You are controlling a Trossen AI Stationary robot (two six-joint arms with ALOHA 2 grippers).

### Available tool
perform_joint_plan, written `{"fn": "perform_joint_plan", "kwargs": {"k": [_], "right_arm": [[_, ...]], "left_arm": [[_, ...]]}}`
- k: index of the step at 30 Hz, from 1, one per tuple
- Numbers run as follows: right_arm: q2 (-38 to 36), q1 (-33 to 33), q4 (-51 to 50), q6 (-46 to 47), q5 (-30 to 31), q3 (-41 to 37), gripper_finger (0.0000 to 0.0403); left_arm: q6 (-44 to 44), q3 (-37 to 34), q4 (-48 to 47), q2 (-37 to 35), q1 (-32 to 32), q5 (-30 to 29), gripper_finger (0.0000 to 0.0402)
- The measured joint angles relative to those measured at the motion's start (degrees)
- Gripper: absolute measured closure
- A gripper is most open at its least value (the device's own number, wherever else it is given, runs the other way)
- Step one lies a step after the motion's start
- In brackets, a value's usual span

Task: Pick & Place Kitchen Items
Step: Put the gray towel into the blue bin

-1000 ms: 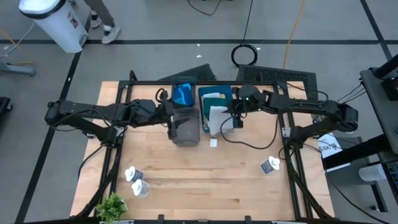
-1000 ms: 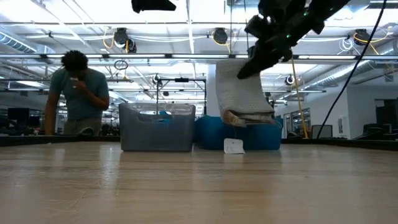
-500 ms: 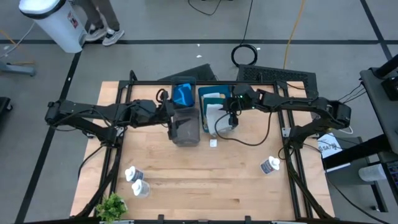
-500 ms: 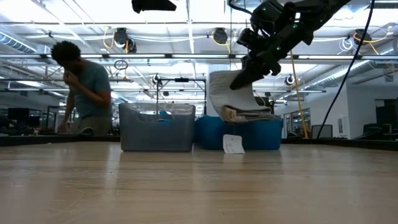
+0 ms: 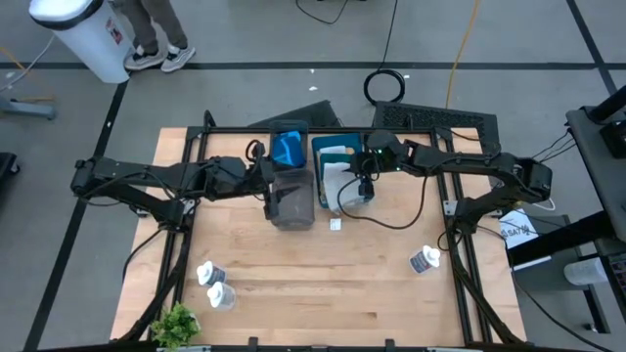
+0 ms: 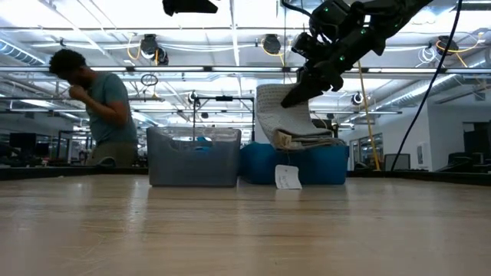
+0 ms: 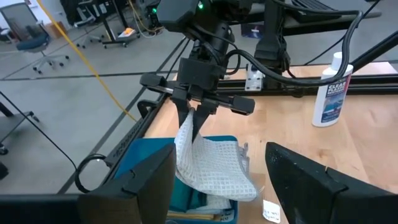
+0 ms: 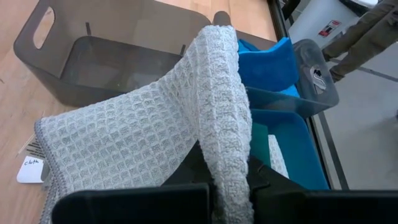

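Right pincer [image 5: 364, 176] is clamped tight on a pale grey waffle cloth [image 6: 285, 115], holding it by one pinched edge above the teal tray [image 5: 341, 156], at about 12 o'clock on the counter [image 5: 323, 264]. In the left wrist view the right pincer's fingers [image 7: 186, 118] are closed with the cloth hanging down from them, its lower end draped into the tray on top of other folded cloths. A white label tag [image 5: 335, 224] lies on the counter just at the tray's 6 o'clock side.

Left pincer [image 5: 266, 182] sits over the grey tray [image 5: 292, 198], which is just at 9 o'clock of the teal tray. In its own wrist view the fingers [image 7: 152, 180] stand well apart with nothing between them.

A blue sponge [image 5: 289, 149] is in a clear bin at 12 o'clock of the grey tray.

Two white bottles [image 5: 213, 284] lie close together at about 8 o'clock on the counter, with the green plant [image 5: 176, 323] near them toward the 7 o'clock corner. A third white bottle [image 5: 424, 259] lies at about 4 o'clock by the right frame.

A person [image 6: 96, 103] stands in the room beyond the counter, seen in the low view.
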Motion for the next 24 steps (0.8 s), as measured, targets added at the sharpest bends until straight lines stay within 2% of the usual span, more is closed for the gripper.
{"fn": "perform_joint_plan", "kwargs": {"k": [24], "right_arm": [[0.0,-1.5,2.3,-3.0,0.3,0.0,0.0397]], "left_arm": [[-0.3,0.0,0.4,0.0,0.0,0.0,0.0151]]}}
